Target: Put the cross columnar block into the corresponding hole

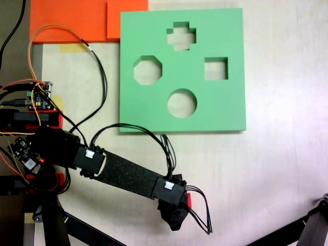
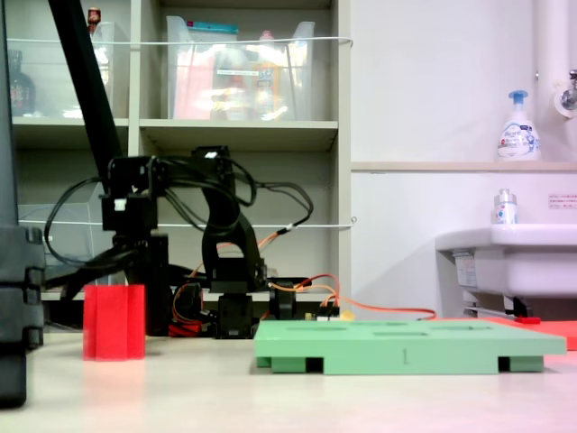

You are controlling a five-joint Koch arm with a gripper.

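Pale tabletop (image 1: 277, 169) fills my overhead view. From the second exterior view I see the cross columnar block (image 2: 114, 322), bright red, standing upright on the tabletop with its long axis vertical, well to the second exterior view's left of the green foam board (image 2: 406, 346). My gripper (image 1: 175, 212) sits above the block, hiding it in the first exterior view; I cannot tell how far its jaws are parted. The corresponding hole (image 1: 181, 36) is empty, near the board's far edge
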